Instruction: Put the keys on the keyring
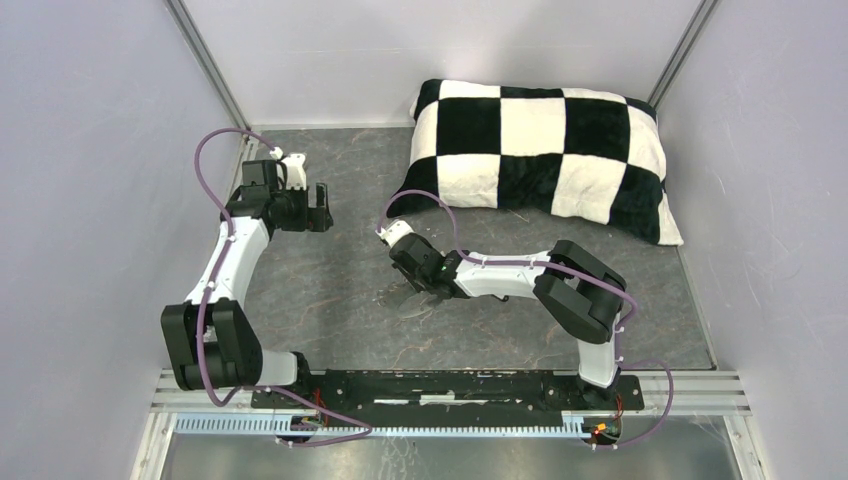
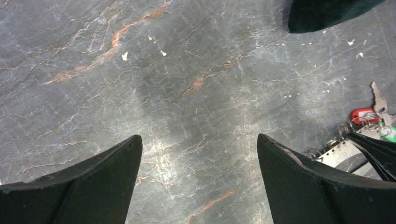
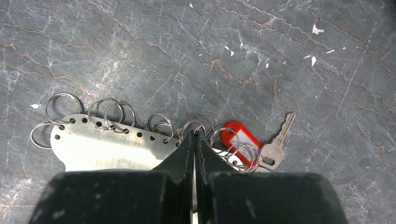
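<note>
Right gripper point(image 3: 194, 135) with jaws pressed together at the ringed edge of the keyring point(image 3: 107, 147), red-tagged key point(image 3: 276, 145) just beside it on the table point(image 3: 140, 46), left gripper point(image 2: 198, 154) spread wide above the tabletop, well apart, checked pillow point(image 1: 540, 150) along the far edge.

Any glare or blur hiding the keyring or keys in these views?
Right wrist: glare on the keyring leaves its engraving faint; key sharp; right gripper fingers dark, soft-edged. Left wrist: left gripper fingers blurred, dull sheen on the table. Top: even light, keyring barely visible beneath the right gripper.
</note>
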You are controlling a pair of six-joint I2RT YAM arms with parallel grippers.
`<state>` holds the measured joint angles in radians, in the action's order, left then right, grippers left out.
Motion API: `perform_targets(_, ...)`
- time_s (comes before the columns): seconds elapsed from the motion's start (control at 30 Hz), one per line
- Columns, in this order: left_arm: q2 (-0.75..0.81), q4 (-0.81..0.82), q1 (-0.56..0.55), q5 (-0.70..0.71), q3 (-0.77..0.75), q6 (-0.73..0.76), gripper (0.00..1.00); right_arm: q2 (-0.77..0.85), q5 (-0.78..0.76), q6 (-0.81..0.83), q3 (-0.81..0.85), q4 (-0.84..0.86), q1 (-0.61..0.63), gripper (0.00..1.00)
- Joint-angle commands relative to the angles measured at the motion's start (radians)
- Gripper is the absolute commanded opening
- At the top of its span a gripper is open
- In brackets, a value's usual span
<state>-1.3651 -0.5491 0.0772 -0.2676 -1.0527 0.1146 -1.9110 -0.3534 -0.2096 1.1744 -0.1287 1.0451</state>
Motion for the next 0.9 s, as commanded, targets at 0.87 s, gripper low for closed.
perform_targets(0.87, 0.362, -0.806, -0.065, -0.772, -0.045, 1.113, 0.85, 0.588, 0.710, 0.073, -0.229, 0.423, -0.007, 0.00)
